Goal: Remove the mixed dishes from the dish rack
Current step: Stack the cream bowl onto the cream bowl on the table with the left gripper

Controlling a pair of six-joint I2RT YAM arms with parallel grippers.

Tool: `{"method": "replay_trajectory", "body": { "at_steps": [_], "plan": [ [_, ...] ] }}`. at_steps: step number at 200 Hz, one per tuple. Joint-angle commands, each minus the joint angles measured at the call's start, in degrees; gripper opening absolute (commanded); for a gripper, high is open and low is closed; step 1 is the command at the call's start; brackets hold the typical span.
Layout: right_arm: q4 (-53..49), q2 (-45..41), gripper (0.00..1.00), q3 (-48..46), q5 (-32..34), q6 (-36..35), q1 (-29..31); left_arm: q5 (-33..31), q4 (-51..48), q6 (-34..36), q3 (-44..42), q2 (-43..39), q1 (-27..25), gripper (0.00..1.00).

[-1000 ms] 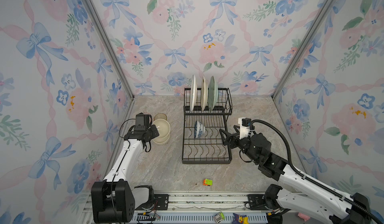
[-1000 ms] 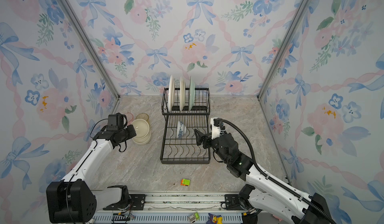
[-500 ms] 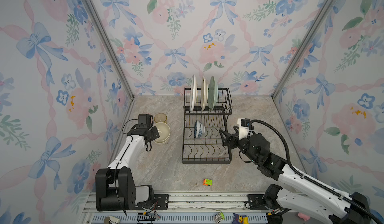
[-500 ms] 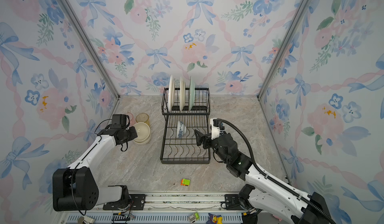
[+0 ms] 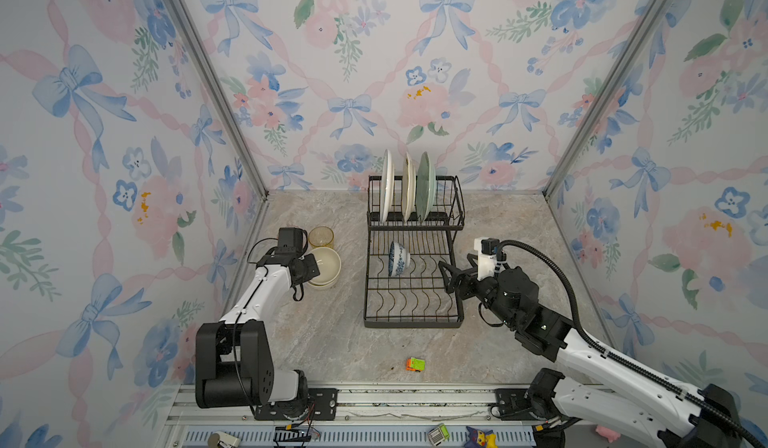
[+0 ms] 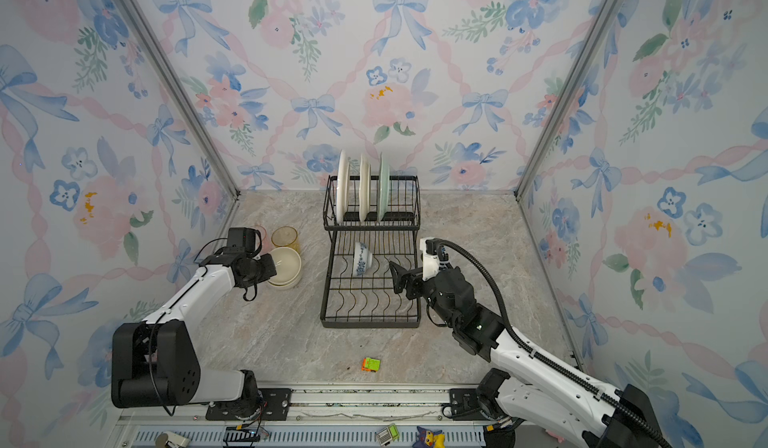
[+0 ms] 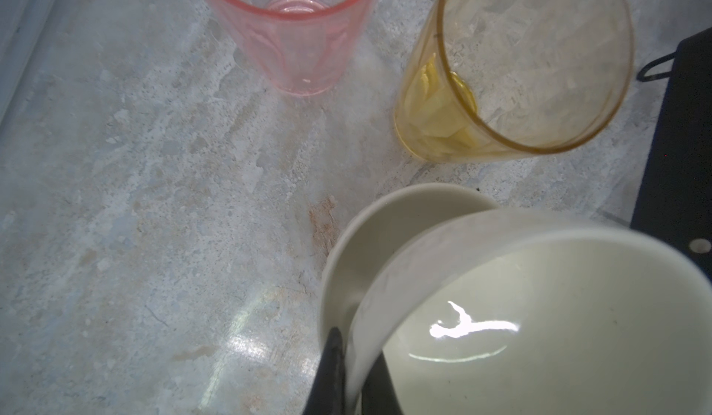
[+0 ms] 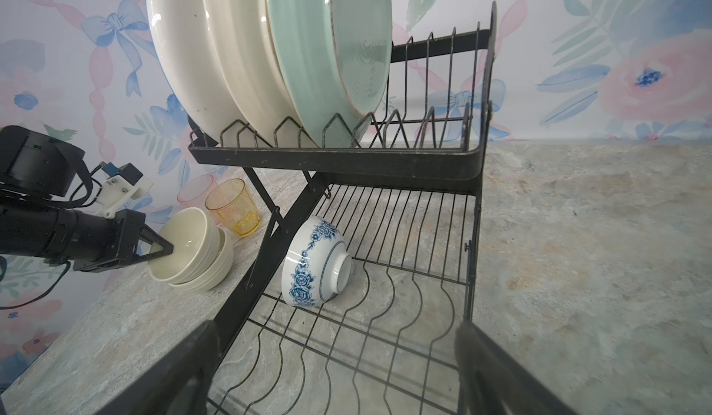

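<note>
The left arm (image 5: 266, 290) is seen folded at the elbow beside the left wall, with its white forearm angled toward the back and its wrist turned rightward. The left claw (image 5: 312, 270) is thus brought to the rim of a glossy off-white ceramic bowl (image 5: 328, 261). That rim is pinched between the closed black fingers (image 7: 332, 372), one on each side of the wall. The bowl is held tilted over a second off-white bowl (image 8: 217, 274) on the grey marbled stone desk (image 5: 332, 337). Just behind, an amber glass tumbler (image 5: 321, 238) and a pink glass tumbler (image 7: 293, 43) are stood upright, side by side. The right arm (image 5: 582, 342) is stretched diagonally from the front right corner. The right claw (image 5: 451, 277) is pointed leftward at the right edge of the black wire two-tier dish rack (image 5: 413, 324), its jaws spread wide with nothing between them. A blue-patterned white bowl (image 5: 399, 258) is laid on its side on the lower tray. A white plate (image 5: 386, 184), a cream plate (image 5: 408, 188) and a pale green plate (image 5: 426, 184) are stood on edge in the upper basket.
</note>
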Motion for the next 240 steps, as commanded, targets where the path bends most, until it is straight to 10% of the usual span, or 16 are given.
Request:
{"method": "replay_trajectory", "body": {
  "at_steps": [1,60,79,105,115,240],
  "plan": [
    [-0.58,-0.11,0.97,-0.75,0.15,0.40,-0.66,1.22,1.17,0.94,2.06,0.08,0.52,0.00],
    [-0.73,0.76,0.97,-0.14,-0.48,0.49,-0.64,0.15,0.64,1.45,1.98,-0.14,0.57,0.13],
    [-0.80,1.14,0.97,0.13,-0.65,0.58,-0.64,0.00,0.40,1.42,2.06,-0.09,0.57,0.55],
    [-1.02,1.53,0.97,0.35,-0.83,0.67,-0.68,-0.60,0.03,1.43,2.15,-0.87,0.57,0.75],
    [-0.82,1.64,0.97,0.46,-1.08,0.88,-0.64,-0.90,0.03,1.58,2.06,-1.36,0.60,0.97],
    [6.03,12.14,0.97,1.95,-6.92,5.24,0.92,7.47,0.35,-3.91,1.18,-12.67,-2.30,0.98]
  ]
}}
